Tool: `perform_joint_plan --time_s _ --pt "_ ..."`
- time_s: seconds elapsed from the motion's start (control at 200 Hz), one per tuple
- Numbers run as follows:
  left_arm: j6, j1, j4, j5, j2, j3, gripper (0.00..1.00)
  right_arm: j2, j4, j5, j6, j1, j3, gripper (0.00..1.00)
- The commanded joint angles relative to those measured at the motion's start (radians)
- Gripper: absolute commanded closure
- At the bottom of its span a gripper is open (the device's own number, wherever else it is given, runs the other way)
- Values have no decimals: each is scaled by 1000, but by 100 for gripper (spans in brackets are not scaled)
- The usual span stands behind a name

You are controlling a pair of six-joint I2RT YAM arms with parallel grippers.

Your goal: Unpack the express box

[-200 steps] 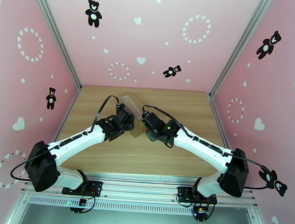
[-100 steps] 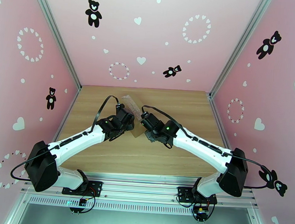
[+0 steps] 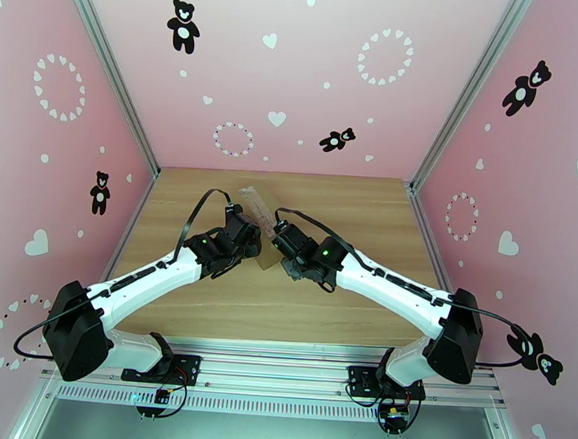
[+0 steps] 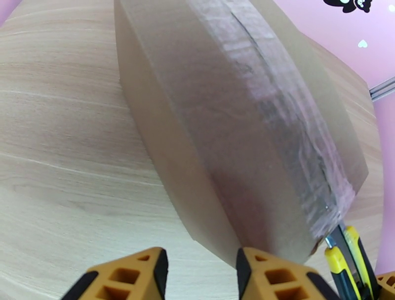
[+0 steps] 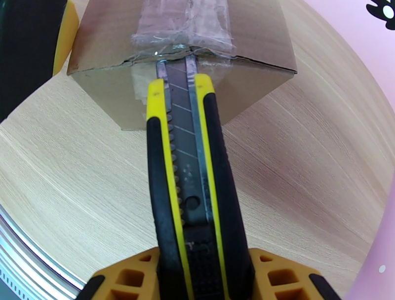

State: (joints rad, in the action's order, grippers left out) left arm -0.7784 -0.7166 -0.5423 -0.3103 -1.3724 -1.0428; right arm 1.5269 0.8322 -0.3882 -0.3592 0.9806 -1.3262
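The wooden counter (image 3: 322, 314) carries the box (image 4: 222, 123) near its middle, lying flat between the two wrists, with clear tape (image 4: 291, 123) along its top seam. The left fingers (image 4: 131, 276) stand spread at the box's left side, bare counter showing between them; the inner one seems to touch the box's near corner, though the view is too close to be sure. The right fingers (image 5: 133, 276) pinch a yellow-black knife (image 5: 222, 207). Its blade (image 5: 180, 98) is out, the tip at the crinkled tape on the box's near end
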Motion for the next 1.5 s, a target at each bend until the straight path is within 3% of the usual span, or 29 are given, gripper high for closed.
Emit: perform_joint_plan --time_s 0.0,0.631,1.497 --pt "26 -8 -32 8 14 26 55 13 -8 0 -6 8 -40 100" --pt "-24 -13 68 82 -15 40 55 7 -9 41 -12 10 -54 100" --pt "-40 -50 88 69 -70 -19 55 22 -7 53 -15 70 -67 100"
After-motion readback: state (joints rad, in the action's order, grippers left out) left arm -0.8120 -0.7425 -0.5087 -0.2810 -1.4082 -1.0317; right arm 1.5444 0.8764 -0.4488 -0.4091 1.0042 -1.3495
